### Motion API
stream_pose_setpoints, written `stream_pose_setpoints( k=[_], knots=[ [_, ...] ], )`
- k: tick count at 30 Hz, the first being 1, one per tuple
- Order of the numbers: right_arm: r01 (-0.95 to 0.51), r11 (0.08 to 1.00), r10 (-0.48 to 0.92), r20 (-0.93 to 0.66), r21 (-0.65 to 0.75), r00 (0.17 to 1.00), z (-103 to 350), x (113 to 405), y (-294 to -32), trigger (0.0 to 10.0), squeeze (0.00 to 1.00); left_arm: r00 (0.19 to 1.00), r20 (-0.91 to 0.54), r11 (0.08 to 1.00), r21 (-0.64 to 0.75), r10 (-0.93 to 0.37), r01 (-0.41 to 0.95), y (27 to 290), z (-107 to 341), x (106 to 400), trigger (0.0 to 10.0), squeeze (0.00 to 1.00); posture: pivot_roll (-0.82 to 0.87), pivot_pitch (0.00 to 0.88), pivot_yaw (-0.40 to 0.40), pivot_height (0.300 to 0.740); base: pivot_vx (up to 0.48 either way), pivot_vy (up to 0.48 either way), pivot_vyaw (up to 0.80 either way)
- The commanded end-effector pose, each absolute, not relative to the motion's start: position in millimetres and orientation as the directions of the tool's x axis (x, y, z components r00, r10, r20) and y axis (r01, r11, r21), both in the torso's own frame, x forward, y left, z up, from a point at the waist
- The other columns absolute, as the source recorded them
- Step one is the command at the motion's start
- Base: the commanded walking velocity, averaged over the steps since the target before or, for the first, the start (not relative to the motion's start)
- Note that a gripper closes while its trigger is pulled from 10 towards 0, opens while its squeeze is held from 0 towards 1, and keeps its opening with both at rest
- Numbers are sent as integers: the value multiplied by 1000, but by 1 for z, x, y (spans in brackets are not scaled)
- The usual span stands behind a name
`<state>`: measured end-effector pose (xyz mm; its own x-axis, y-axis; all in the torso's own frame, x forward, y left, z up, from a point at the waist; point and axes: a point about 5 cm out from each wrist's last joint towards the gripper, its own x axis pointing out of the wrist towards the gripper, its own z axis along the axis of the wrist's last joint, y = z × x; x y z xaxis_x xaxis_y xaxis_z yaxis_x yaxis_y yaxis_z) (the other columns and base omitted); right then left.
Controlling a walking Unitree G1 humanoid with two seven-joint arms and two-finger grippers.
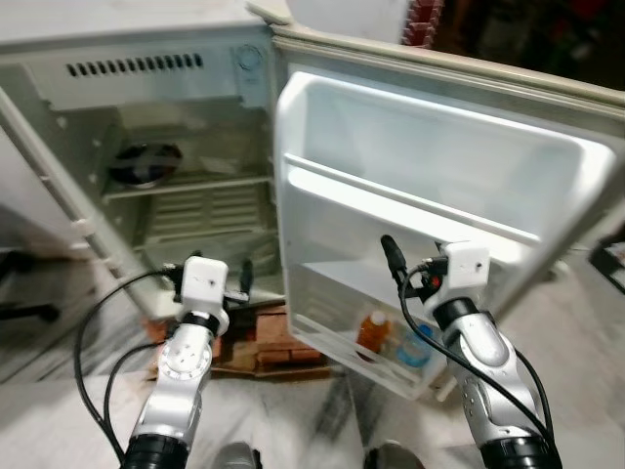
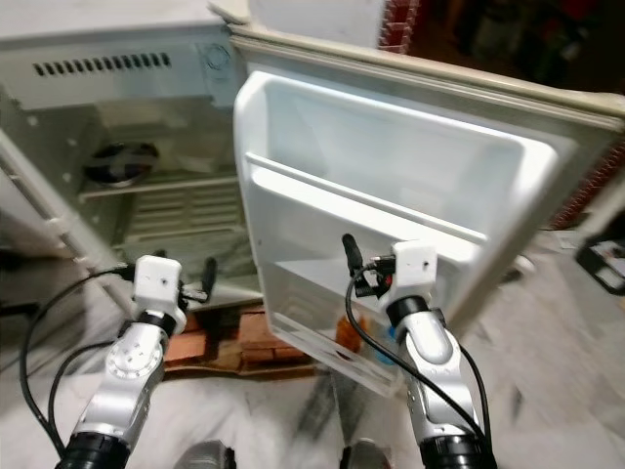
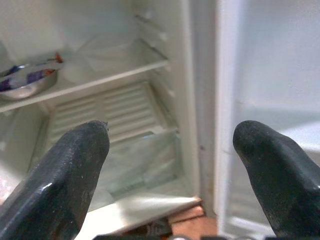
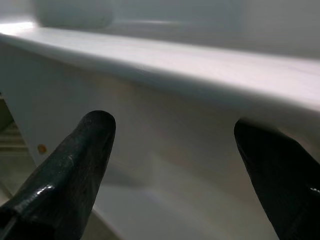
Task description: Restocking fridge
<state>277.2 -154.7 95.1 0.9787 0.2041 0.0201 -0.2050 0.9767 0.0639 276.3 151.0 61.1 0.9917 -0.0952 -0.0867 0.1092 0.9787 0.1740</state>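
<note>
The small fridge (image 1: 146, 68) stands open, and its white door (image 1: 430, 166) is swung out to the right. On the door's bottom shelf stand an orange bottle (image 1: 373, 330) and a clear bottle with a blue label (image 1: 415, 347). A metal bowl (image 1: 145, 163) sits on the upper shelf inside. My left gripper (image 3: 170, 135) is open and empty, held low before the fridge's lower compartment. My right gripper (image 4: 172, 125) is open and empty too, close to the door's inner face, just above the bottom shelf and under a shelf rail (image 4: 200, 65).
The fridge rests on red bricks (image 1: 278, 342) on a pale floor. A ribbed white tray (image 3: 110, 107) lies under the bowl's shelf. Dark objects stand at the far right edge (image 1: 610, 264) and far left (image 1: 24, 313).
</note>
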Motion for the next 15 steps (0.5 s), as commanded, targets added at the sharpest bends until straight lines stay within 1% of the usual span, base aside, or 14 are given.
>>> stream_pose_setpoints(
  k=[1, 8, 15],
  knots=[
    [-245, 966, 243, 34, 76, 969, 98, 278, -147, 10000, 0, 994, -89, 977, 194, -71, 87, 161, 61, 275, 10000, 0, -27, 0, 1, 740, -326, 0, 0],
    [-265, 963, 263, 49, 51, 964, 100, 278, -146, 10000, 0, 993, -87, 976, 196, -76, 92, 162, 61, 275, 10000, 0, -26, 0, 2, 740, -310, 0, 0],
    [-238, 969, 234, 57, 70, 971, 101, 279, -150, 10000, 0, 993, -75, 975, 196, -90, 104, 161, 63, 276, 10000, 0, -24, 0, 4, 740, 0, 0, 0]
  ],
)
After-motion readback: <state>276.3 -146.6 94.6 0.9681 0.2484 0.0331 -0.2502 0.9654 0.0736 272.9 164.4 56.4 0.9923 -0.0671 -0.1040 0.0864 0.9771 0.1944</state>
